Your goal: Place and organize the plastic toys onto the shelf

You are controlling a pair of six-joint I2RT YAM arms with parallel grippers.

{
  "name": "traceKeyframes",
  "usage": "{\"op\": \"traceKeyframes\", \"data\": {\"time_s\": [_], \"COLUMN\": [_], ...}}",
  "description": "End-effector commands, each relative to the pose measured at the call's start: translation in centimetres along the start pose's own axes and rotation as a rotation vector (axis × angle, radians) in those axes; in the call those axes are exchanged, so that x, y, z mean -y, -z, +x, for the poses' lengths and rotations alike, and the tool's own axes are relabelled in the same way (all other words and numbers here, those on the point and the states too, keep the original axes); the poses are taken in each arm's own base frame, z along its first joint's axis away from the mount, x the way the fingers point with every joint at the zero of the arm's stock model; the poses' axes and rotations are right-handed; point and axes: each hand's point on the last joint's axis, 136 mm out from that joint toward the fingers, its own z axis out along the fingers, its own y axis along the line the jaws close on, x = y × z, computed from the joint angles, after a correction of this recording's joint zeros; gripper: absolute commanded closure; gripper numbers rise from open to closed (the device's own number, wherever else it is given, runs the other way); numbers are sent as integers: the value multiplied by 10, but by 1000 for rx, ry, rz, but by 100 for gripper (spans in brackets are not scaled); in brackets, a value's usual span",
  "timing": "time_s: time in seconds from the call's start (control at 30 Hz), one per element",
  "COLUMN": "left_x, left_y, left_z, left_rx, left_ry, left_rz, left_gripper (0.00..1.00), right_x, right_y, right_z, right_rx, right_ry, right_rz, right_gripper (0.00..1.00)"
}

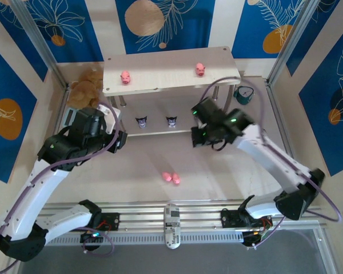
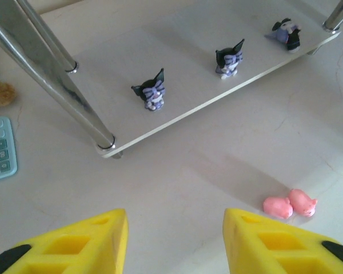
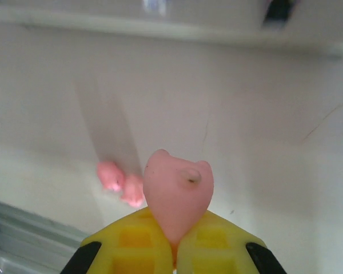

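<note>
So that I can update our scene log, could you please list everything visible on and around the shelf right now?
shelf: one, whitish boards, silver legs, far side of table
pigs: five, pink, two on top board, two side by side on table, one in right gripper
figurines: three, dark with white faces, lower board
plush bear: one, brown, left of shelf
clock: one, teal, right of shelf
calculator: one, teal, table, left of shelf
left gripper: one, yellow fingers, open and empty
right gripper: one, yellow fingers, shut on pig
</note>
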Motion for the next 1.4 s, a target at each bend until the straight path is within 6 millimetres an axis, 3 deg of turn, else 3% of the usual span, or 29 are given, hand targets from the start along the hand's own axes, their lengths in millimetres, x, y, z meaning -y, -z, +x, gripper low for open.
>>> {"op": "traceKeyframes", "data": {"time_s": [0.0,0.13,0.23,0.47,0.77,1.37], "left_x": [7,15,18,14,12,11], "left_y": [8,1,-1,2,4,0], "left_z": [-13,-21,-24,-23,-21,-23], "left_rx": [18,22,27,25,19,14], "left_ry": [17,27,35,35,37,25], "left_rz": [46,83,98,76,63,55], "left_gripper": [52,52,53,53,53,53], "right_x": [36,48,59,81,95,104], "right_y": [54,89,103,102,89,40], "right_z": [-24,-86,-123,-174,-200,-213], "right_rx": [97,268,352,439,454,362], "right_ry": [89,113,114,84,66,80], "right_rz": [116,142,166,186,171,181], "right_gripper": [100,99,99,98,98,95]}}
